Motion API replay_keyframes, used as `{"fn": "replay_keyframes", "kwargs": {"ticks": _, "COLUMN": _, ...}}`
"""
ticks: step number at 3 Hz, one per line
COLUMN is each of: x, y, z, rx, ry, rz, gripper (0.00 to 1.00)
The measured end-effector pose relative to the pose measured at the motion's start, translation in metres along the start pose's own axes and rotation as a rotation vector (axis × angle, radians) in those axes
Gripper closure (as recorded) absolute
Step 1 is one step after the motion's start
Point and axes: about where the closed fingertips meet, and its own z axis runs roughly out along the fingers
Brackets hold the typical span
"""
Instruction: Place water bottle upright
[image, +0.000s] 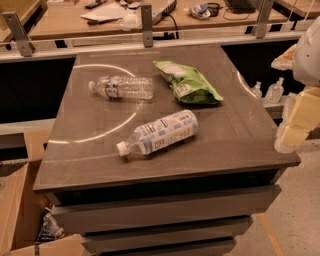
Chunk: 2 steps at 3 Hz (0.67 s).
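Water bottle (122, 87) — lying, far-left | gripper (287, 137) — far right, well apart

Pale robot arm (304, 112) at the right edge of view.
A rounded white shell (309, 55) tops blocky cream-yellow segments with flat faces and squared corners; one fingertip of the gripper (285, 142), the lowest part at the right edge, is a paler, rounded cream piece.

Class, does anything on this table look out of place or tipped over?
Both bottles lie on their sides: the water bottle at back left, the fat bottle mid-table. Bottles normally stand. The pincer is beside the right edge of the table, touching neither.
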Motion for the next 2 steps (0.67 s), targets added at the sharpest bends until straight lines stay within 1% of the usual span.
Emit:
{"fn": "replay_keyframes", "kwargs": {"ticks": 1, "x": -0.001, "y": -0.0006, "z": 0.001, "rx": -0.002, "ry": -0.005, "rz": 0.001, "gripper": 0.0}}
{"fn": "replay_keyframes", "kwargs": {"ticks": 2, "x": -0.0067, "y": -0.0039, "z": 0.0069, "rx": -0.011, "ry": -0.036, "rz": 0.009, "gripper": 0.0}}
